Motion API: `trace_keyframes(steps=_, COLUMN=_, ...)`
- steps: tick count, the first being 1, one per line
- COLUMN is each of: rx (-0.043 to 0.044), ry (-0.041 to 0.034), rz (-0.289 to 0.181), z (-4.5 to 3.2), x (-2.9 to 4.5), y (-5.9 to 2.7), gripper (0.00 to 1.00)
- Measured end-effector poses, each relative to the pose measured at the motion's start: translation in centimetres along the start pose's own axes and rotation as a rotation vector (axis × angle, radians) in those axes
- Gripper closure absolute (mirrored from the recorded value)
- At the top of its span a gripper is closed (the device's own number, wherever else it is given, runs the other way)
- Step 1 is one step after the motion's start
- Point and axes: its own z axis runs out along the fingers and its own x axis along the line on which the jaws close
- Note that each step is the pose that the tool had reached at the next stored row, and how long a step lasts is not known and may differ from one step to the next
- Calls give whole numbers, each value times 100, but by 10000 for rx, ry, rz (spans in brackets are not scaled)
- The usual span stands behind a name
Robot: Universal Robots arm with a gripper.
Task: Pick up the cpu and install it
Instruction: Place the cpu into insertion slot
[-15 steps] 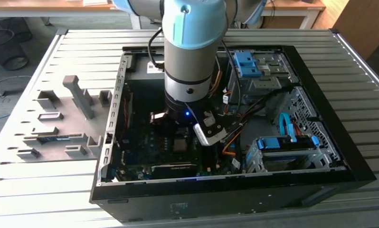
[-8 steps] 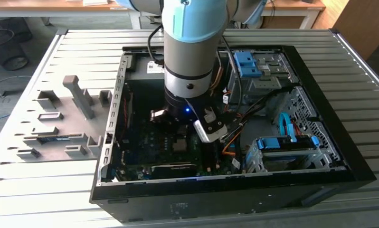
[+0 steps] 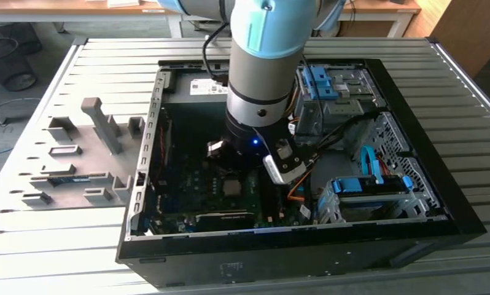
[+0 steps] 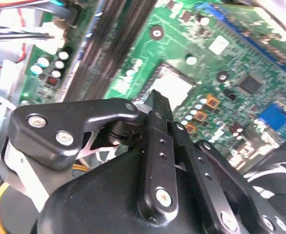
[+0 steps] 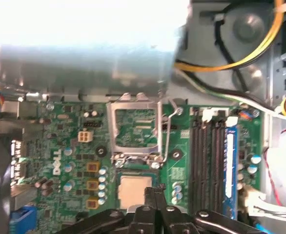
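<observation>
The cpu [image 5: 132, 191] is a pale square chip lying flat in the motherboard socket, just below the raised metal load plate [image 5: 135, 129]. In the second wrist view the cpu [image 4: 174, 87] sits on the green board right past the fingertips. My gripper [image 5: 154, 191] hangs low over the socket with its two black fingers pressed together, the tips at the chip's edge; the gripper [image 4: 155, 97] shows nothing between its fingers. In the exterior view the arm's wrist [image 3: 253, 147] reaches down into the open computer case [image 3: 311, 246], directly above the cpu [image 3: 231, 186].
Memory slots [image 5: 209, 161] run beside the socket. Yellow and black cables [image 5: 240, 58] and a metal housing lie close by. Blue-tabbed drive cages [image 3: 368, 184] fill the case at the exterior view's right. A grey parts fixture [image 3: 73, 166] sits outside the case on the exterior view's left.
</observation>
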Motion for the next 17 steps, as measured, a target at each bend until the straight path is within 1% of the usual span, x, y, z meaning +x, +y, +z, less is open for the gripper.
trace_keyframes(steps=1, rx=-66, ry=10, rz=-5, z=-1, x=-15, y=0, gripper=90)
trace_keyframes(steps=2, rx=-82, ry=16, rz=-6, z=-10, x=-24, y=0, gripper=90)
trace_keyframes(steps=6, rx=-87, ry=69, rz=-3, z=-89, x=-60, y=2, gripper=90)
trace_keyframes(steps=8, rx=-89, ry=81, rz=-3, z=-169, x=-68, y=4, gripper=90)
trace_keyframes(steps=14, rx=-88, ry=82, rz=-3, z=-442, x=-47, y=12, gripper=90)
trace_keyframes(steps=16, rx=-89, ry=82, rz=-4, z=-509, x=-42, y=14, gripper=90)
trace_keyframes(steps=17, rx=-88, ry=82, rz=-4, z=-522, x=-41, y=15, gripper=90)
